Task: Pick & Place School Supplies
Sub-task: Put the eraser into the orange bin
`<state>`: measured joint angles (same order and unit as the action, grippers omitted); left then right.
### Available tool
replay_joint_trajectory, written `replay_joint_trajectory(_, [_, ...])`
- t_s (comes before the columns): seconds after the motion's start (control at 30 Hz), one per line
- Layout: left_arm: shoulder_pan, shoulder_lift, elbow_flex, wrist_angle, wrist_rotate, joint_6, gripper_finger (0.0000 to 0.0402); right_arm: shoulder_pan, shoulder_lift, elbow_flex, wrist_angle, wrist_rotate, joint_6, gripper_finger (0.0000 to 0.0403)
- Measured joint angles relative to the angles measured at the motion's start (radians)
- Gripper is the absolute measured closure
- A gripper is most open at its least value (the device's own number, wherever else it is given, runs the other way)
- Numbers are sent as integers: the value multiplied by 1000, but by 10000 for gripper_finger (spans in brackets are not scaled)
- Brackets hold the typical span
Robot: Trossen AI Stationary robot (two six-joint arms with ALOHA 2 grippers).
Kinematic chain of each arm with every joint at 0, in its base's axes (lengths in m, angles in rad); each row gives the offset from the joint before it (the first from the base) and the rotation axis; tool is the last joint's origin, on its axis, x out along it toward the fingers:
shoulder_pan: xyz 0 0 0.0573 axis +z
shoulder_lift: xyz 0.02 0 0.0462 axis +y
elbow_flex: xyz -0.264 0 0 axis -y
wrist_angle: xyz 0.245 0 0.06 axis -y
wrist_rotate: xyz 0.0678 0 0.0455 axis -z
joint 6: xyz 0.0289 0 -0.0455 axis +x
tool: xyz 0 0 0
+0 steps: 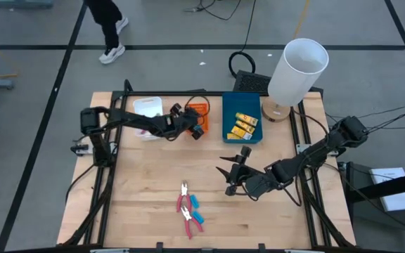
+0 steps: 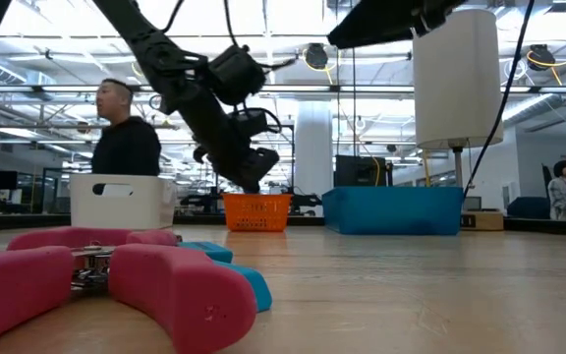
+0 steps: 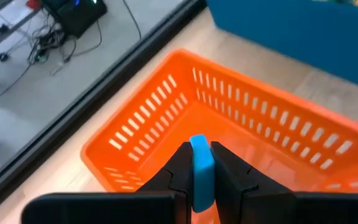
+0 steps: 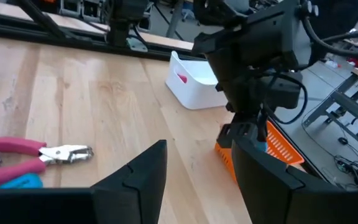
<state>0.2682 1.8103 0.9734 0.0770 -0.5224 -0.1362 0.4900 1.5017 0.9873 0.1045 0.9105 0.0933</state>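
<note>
Left gripper [image 3: 202,186]: clamped on light-blue piece [image 3: 201,168], above orange tray [image 3: 135,134].
Right gripper [image 4: 197,180]: fingers part-open, empty.
Risk: off-centre release drops piece outside tray.

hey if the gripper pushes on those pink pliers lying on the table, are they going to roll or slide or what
The pliers lie flat with handles spread, so they will probably slide or pivot rather than roll. The metal jaws look heavier than the pink grips, so a push on a handle may swing them around the head. They rest against blue pieces, which would likely get shoved along.
</note>
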Motion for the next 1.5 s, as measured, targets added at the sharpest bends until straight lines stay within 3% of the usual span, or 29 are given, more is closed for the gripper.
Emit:
replay_joint_trajectory(0.13, [0, 24, 35, -46, 2, 0, 362, -6, 0, -36, 47, 2, 0, 232])
replay_joint_trajectory(0.43, [0, 23, 36, -49, 6, -7, 277, -14, 0, -51, 57, 1, -6, 232])
replay_joint_trajectory(0.7, [-5, -12, 36, -88, 18, -4, 256, -14, 0, -51, 56, 0, -7, 232])
replay_joint_trajectory(0.97, [-80, -212, 25, -272, 209, -41, 255, -13, 0, -51, 59, 0, -7, 232])
replay_joint_trajectory(1.13, [-229, -359, -66, -175, 207, -43, 254, -11, 0, -51, 64, -42, 7, 232])
replay_joint_trajectory(1.37, [-457, -551, -327, 151, 115, -83, 254, -20, 26, -50, 159, -343, 55, 232])
replay_joint_trajectory(1.5, [-548, -626, -456, 351, 111, -107, 254, -31, 109, -50, 312, -438, 46, 232])
